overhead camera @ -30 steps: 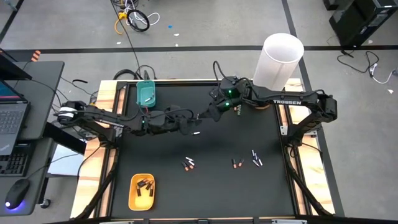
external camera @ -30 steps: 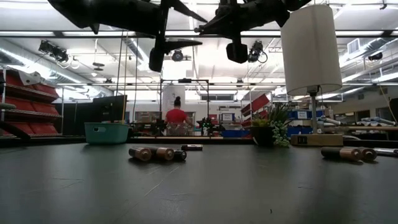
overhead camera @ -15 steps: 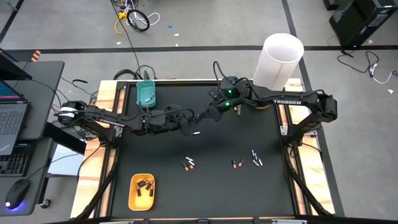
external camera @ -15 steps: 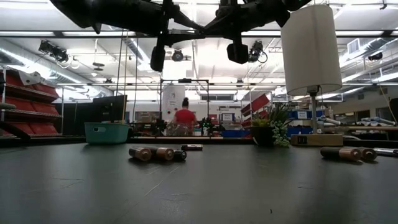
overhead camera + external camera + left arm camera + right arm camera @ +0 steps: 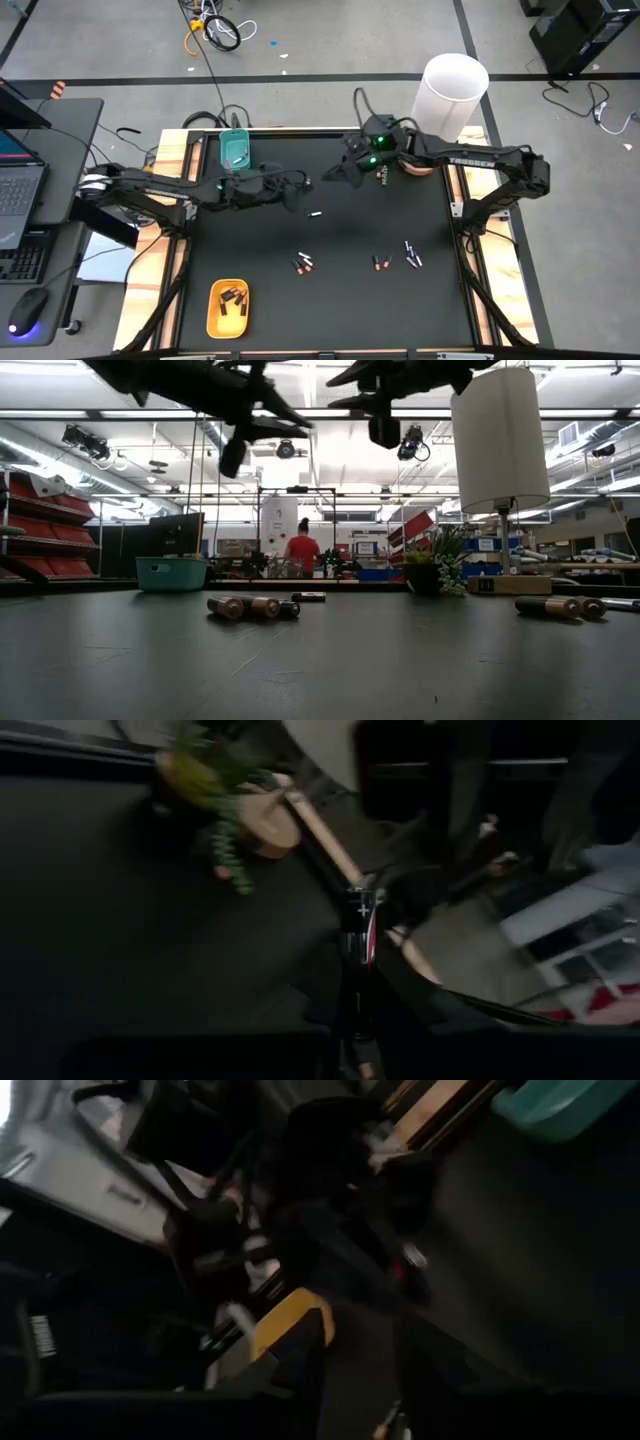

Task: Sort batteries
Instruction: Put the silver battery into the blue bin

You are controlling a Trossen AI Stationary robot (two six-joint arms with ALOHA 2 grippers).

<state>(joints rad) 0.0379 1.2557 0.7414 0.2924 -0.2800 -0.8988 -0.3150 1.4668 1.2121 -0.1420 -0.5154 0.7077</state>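
**High view: sorting part done, one battery in the air**

A few dark batteries [image 5: 230, 298] already lay in the yellow tray [image 5: 212, 318]. What the teal tray [image 5: 224, 150] held could not be made out. On the table [image 5: 250, 240] more waited: a lone one [image 5: 314, 214] below the grippers, a cluster [image 5: 303, 263] near the middle, a pair [image 5: 380, 263] beside that, and pale ones [image 5: 412, 253] further right. By that count, most of the job looked undone.

The left gripper [image 5: 298, 190] hung above the table's far half. Its wrist view showed it clamped narrow on a dark, red-banded battery [image 5: 358, 925] with a plus mark. The right gripper [image 5: 335, 176] hovered just beside it, its fingers [image 5: 290, 1380] parted with nothing between them.

Both wrist views were smeared. The held battery's lower end faded into the dark. The low view cut both grippers off at the top edge, and the trays' contents were too small to count.
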